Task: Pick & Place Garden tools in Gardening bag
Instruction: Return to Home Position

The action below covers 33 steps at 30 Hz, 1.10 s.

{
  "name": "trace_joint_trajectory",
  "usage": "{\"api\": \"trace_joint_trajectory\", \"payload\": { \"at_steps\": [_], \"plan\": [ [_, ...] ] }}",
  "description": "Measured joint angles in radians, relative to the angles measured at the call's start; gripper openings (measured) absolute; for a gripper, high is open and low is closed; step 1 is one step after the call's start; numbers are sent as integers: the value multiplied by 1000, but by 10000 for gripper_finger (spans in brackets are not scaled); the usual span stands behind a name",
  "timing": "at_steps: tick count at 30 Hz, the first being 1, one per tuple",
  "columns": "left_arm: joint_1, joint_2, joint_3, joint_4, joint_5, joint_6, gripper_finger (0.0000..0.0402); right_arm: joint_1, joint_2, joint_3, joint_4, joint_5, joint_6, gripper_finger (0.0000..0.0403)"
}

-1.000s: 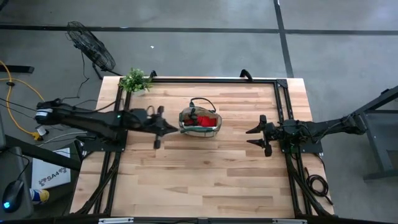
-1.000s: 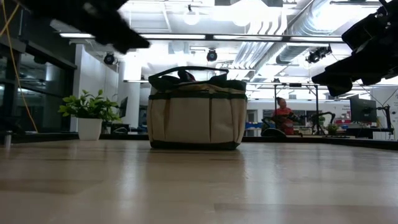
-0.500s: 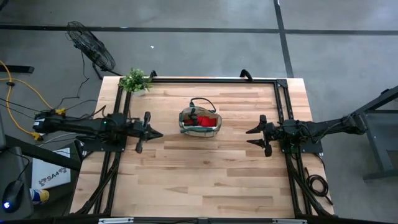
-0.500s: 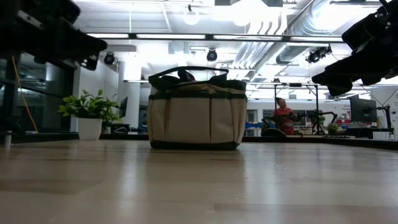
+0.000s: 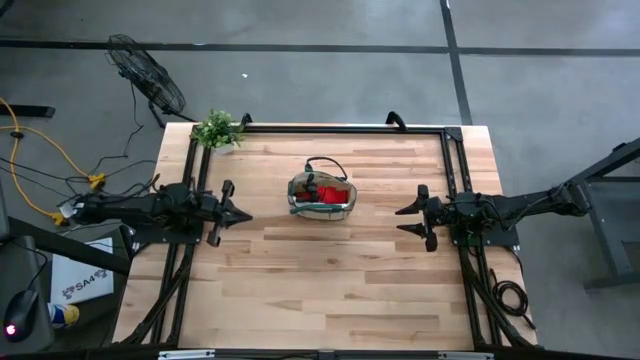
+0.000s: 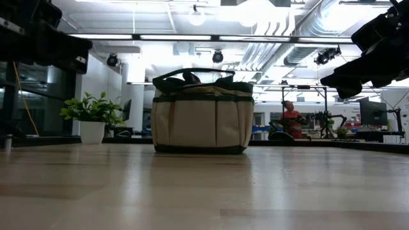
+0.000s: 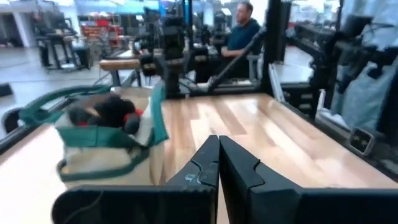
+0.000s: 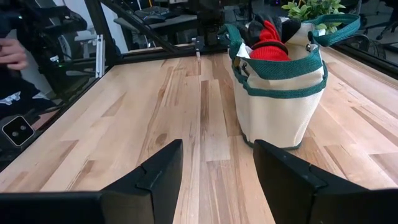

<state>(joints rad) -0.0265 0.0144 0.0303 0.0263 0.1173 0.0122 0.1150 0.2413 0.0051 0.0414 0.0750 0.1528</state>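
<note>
While the job reads to us as all but done, we begin from above. The gardening bag [image 5: 296,198] stands upright near the middle of the table [image 5: 330,290], mouth up so things can drop straight in. The red gloves [image 5: 330,192] lie on top of its load. We see nothing loose on the boards, and whatever lies under the gloves is hidden. The left gripper [image 5: 228,205] sits by the table's left edge and the right gripper [image 5: 405,221] by its right edge. Both are well apart from the bag, which to us fits arms parked out of the way. The plant [image 5: 217,129] sits at the far left corner, apart from all of it.

From table height, the gardening bag [image 6: 201,121] rests flat on its base, its dark handle arching over the rim. The left arm [image 6: 45,41] and right arm [image 6: 370,54] hang high at the upper corners, clear of the wood. A person [image 6: 291,115] shows far off in the room.

Past the left wrist, the left gripper [image 7: 218,140] has its fingers [image 7: 239,168] pressed together on nothing. The gardening bag [image 7: 93,146] stands ahead of it, gloves heaped at the opening.

Past the right wrist, the right gripper [image 8: 217,152] has its fingers [image 8: 161,168] partly open, nothing between them. The gardening bag [image 8: 280,106] stands ahead of it, the red gloves [image 8: 270,34] poking above the green trim.
</note>
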Motion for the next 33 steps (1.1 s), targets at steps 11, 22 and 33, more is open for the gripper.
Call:
{"api": "trace_joint_trajectory", "payload": {
  "at_steps": [11, 22, 33],
  "plan": [
    [0, -7, -2, -31, -63, 9, 1, 0, 0, 0, 0, 0, 0, 189],
    [0, -8, -3, -25, -60, 9, 1, 0, 0, 0, 0, 0, 0, 189],
    [0, -8, -3, -25, -59, 9, 1, 0, 0, 0, 0, 0, 0, 189]
  ]
}}
